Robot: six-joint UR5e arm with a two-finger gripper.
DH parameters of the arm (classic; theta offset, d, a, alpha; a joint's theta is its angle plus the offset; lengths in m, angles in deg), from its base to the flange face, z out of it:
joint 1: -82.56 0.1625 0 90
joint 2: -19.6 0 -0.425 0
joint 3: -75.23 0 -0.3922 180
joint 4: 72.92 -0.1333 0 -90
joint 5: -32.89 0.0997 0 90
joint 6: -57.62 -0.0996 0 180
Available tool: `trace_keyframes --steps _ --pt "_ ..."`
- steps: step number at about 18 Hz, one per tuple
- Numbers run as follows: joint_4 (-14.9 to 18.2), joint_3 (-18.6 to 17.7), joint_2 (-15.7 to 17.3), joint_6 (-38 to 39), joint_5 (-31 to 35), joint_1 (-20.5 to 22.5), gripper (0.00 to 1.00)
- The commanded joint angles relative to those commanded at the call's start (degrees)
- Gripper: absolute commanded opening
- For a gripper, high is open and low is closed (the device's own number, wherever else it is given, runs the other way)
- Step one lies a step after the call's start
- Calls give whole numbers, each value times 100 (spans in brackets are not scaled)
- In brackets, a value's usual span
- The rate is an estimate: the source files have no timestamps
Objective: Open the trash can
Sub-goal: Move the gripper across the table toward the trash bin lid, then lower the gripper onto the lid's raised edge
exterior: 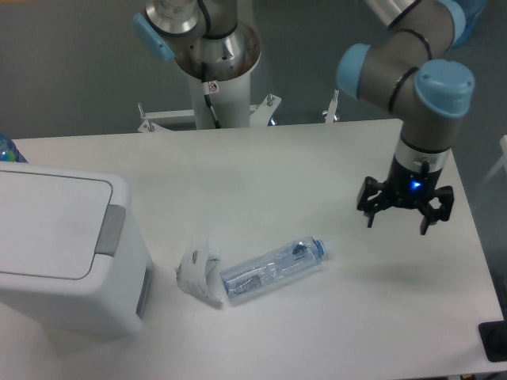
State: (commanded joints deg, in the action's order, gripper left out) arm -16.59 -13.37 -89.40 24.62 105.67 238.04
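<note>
The trash can [63, 253] is a large white boxy bin at the left edge of the table. Its flat white lid is down, and the grey push tab [111, 229] sits on the lid's right edge. My gripper [398, 225] hangs over the right side of the table, far to the right of the trash can. Its black fingers [370, 214] point down and are spread apart with nothing between them.
A clear plastic bottle [273, 270] lies on its side in the middle of the table. A crumpled white wrapper [198, 273] lies beside it, close to the trash can's right wall. The arm's base column [214, 71] stands behind the table's far edge.
</note>
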Motion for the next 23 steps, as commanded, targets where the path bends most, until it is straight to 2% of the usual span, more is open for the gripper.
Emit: trace_keyframes --steps 5,7,11,13,16,19,23 --pt "201 474 98 1040 -72 -852 100" --pt "560 816 80 1313 -63 -1185 100" --pt "1553 1502 63 1437 -168 -1775 100" --pt "1836 1678 89 1437 -282 -1986 100" --pt "1933 1714 115 1437 -388 -2329 100" --pt "2109 1583 203 1394 -353 -2628 100" --pt "2118 1494 221 1393 -344 -2708 100"
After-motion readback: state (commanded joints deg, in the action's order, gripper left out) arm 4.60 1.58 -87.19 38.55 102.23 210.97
